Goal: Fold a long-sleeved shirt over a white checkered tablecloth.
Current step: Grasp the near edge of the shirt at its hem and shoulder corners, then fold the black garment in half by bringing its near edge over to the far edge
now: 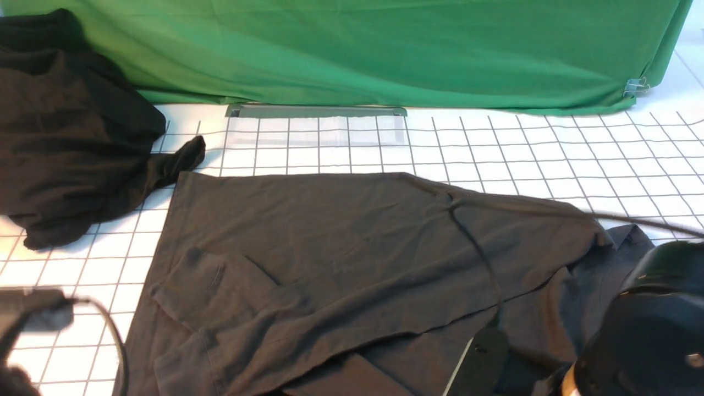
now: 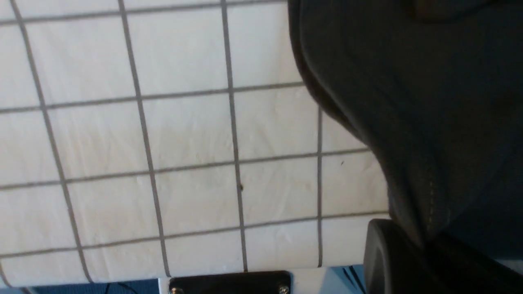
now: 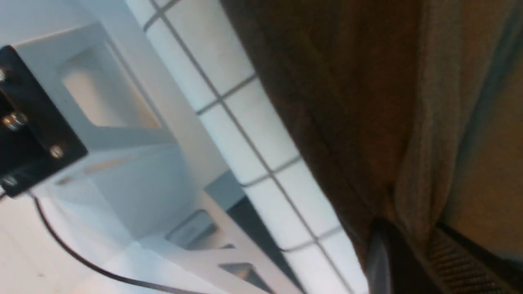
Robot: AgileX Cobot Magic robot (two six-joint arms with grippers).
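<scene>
The right gripper (image 3: 410, 255) is pinched together on a bunched fold of the long-sleeved shirt (image 1: 352, 247), and the left gripper (image 2: 425, 249) is clamped on its stitched edge. From both claws the shirt spreads away across the white checkered tablecloth (image 1: 550, 159), with a black garment heap (image 1: 71, 137) beyond its left side.

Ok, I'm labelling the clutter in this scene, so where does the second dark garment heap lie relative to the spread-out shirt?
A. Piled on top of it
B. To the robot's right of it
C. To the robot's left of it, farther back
C: in the front view the black garment heap sits at the back left, beside the long-sleeved shirt, which is spread on the white checkered tablecloth.
</scene>
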